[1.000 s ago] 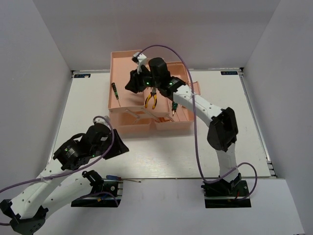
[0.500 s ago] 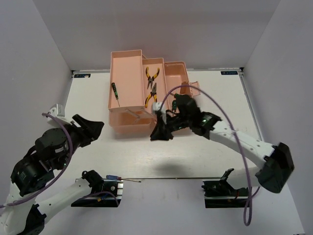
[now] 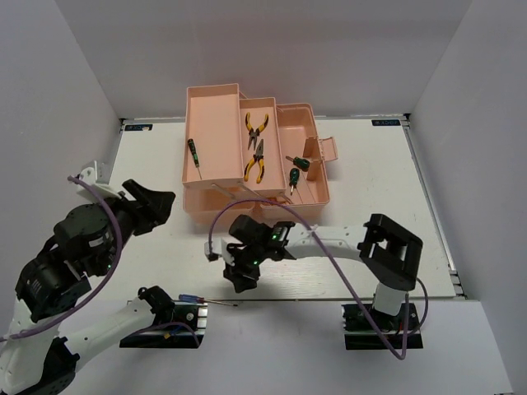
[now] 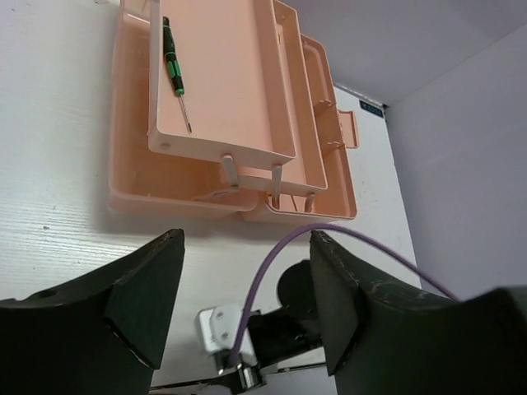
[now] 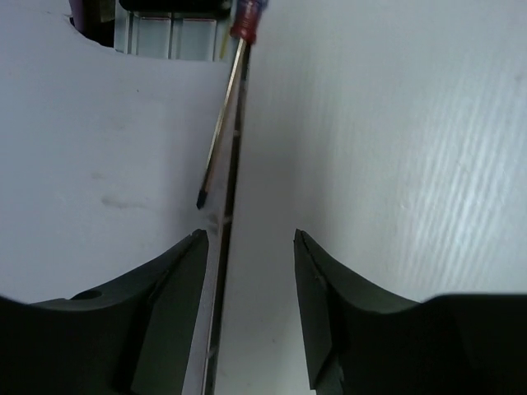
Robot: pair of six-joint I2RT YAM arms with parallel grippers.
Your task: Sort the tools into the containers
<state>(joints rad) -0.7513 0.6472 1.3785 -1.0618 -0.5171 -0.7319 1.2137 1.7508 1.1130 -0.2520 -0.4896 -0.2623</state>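
The pink toolbox [image 3: 212, 111] stands open at the back middle. Its trays hold two yellow-black pliers [image 3: 256, 125] [image 3: 255, 161], two stubby green screwdrivers [image 3: 297, 162] [image 3: 292, 178] and the slim black-green screwdriver [image 3: 194, 152]. The long blue-red screwdriver [image 3: 206, 302] lies at the table's near edge by the left arm's base. My right gripper [image 3: 241, 282] is open and empty, just above the table, a little right of that screwdriver's tip; the wrist view shows the shaft [image 5: 221, 123] ahead of the open gripper [image 5: 251, 247]. My left gripper [image 3: 156, 202] is open and empty, left of the toolbox.
In the left wrist view the toolbox [image 4: 247, 107] with the slim screwdriver [image 4: 173, 66] lies ahead of my left gripper [image 4: 247, 247], and the right arm's purple cable [image 4: 272, 255] crosses between its fingers. White walls enclose the table on three sides.
My right arm has swung from over the toolbox's trays down to the table's near edge by the long screwdriver. My left arm has drawn back to the left and lifted.
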